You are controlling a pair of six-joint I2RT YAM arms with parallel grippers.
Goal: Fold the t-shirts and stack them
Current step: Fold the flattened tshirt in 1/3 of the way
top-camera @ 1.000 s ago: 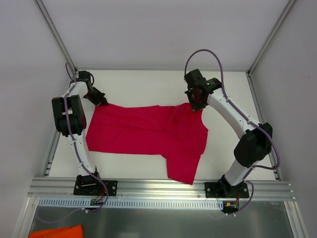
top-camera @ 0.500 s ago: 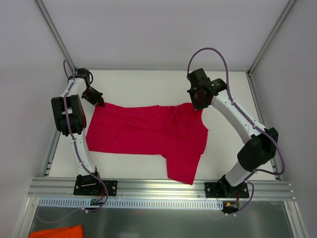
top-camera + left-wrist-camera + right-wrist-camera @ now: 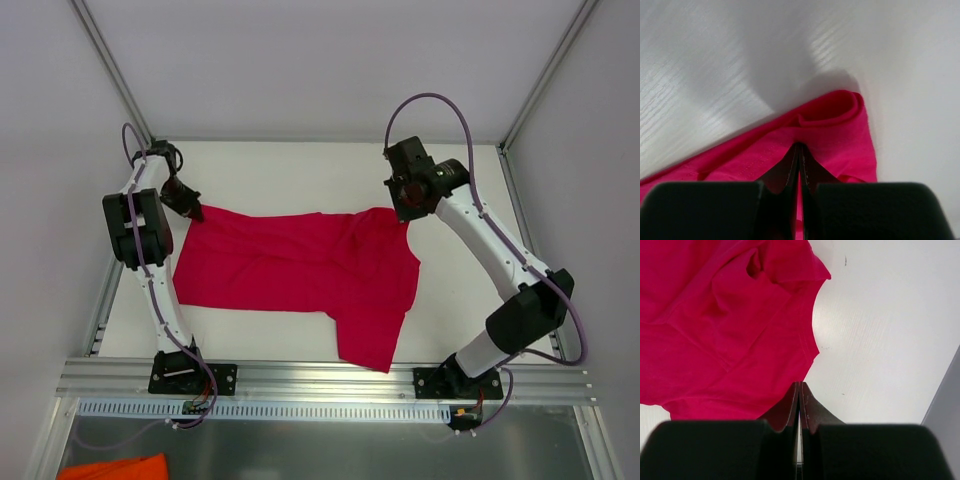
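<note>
1. White table point(image 3: 300, 165) with pale grey walls around it is what I see from above; every place below is given against that table.
2. A red shirt point(image 3: 290, 265) lies spread across the table's middle. Its body runs from the table's left side to its right, and one flap reaches toward the near edge, right of centre. The cloth shows soft creases, mostly in its right half.
3. My left gripper point(image 3: 190, 212) sits low near the table's far left corner, on the shirt's far left corner.
4. From the left wrist, the left gripper point(image 3: 799, 147) has its fingers pressed together with the shirt point(image 3: 840, 140) nipped between them. Just past the tips the cloth's corner curls over into a small roll on the table.
5. My right gripper point(image 3: 405, 215) sits toward the table's far right, in the air well above the shirt's far right corner. The arm reaches in from the table's near right.
6. From the right wrist, the right gripper point(image 3: 799, 385) is also closed, its tips meeting high above the table and holding nothing. The shirt fills the left of this view, with bare table to the right.
7. A metal rail point(image 3: 330, 375) runs along the table's near edge and carries both arm bases.
8. An orange cloth point(image 3: 110, 468) lies off the table, beyond its near left corner, partly cut by the picture's edge.
</note>
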